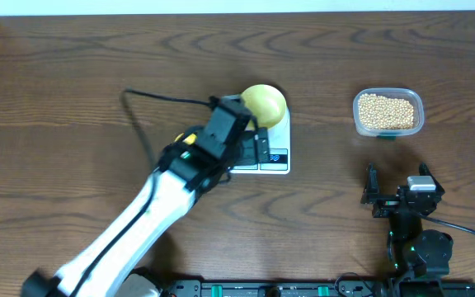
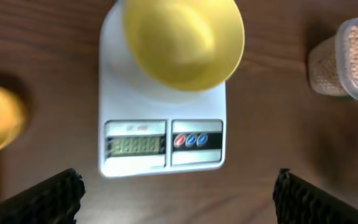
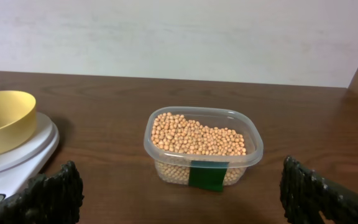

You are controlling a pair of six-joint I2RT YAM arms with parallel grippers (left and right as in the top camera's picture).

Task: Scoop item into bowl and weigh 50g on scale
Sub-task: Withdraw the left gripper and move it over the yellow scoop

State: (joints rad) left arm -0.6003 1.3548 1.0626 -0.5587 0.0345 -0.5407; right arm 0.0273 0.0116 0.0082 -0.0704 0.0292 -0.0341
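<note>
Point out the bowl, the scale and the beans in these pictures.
bowl [image 2: 182,37]: left wrist view, on its bare inside bottom.
scale [image 2: 135,145]: left wrist view, on its grey display.
beans [image 3: 197,137]: right wrist view, on the top middle of the heap.

You can't read anything for certain here. The scale's [image 2: 162,107] display [image 2: 135,145] shows a row of digits too blurred to make out, and the small print [image 2: 134,127] above it is just as unclear. The green label [image 3: 206,175] on the tub [image 3: 244,163] shows no legible writing.
</note>
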